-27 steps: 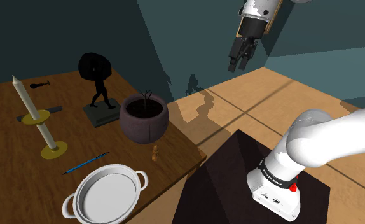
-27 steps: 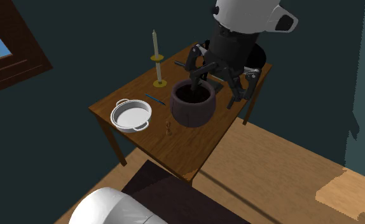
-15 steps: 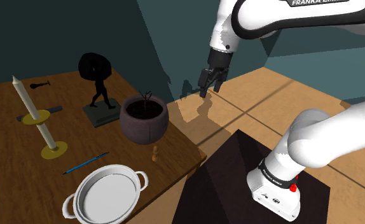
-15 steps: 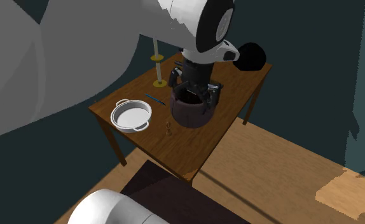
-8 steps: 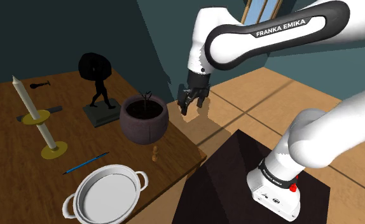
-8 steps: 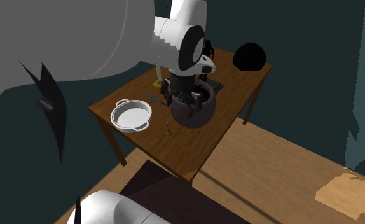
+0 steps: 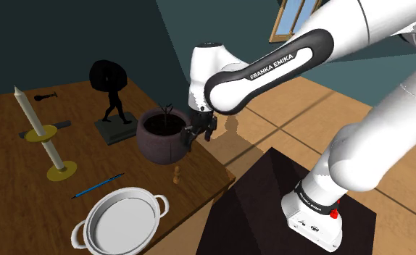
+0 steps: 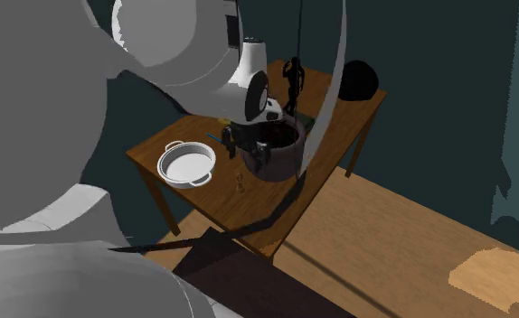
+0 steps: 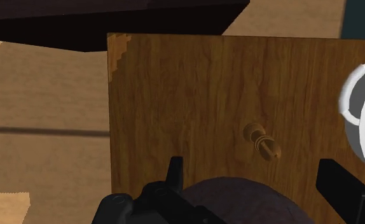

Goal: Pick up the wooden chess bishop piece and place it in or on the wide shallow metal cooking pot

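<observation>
The small light-brown wooden chess bishop piece (image 7: 176, 174) is, by my judgement, very light and quite stiff. It will not bend or break under a normal squeeze, but its turned, smooth body is round and may slip or tip over if the jaws touch it on one side first. The best place to hold it seems to be the slim middle part under the round head, with the jaws closing evenly from both sides. It looks like a little turned figure with a wider round foot, a narrow waist and a ball-like top (image 9: 262, 141). It stands upright on the brown wooden surface (image 7: 11, 195), near the edge that faces the stand, between the dark round-bellied pot (image 7: 163, 138) and the wide shallow white pot with two handles (image 7: 98, 206), apart from both of them. In the wrist view the jaws stand apart with nothing between them. They hang above the surface just beside the dark pot — the bishop lies a little ahead of them, not yet touched. In the second exterior view the bishop (image 8: 240, 183) stands near the shallow pot (image 8: 163, 163).
</observation>
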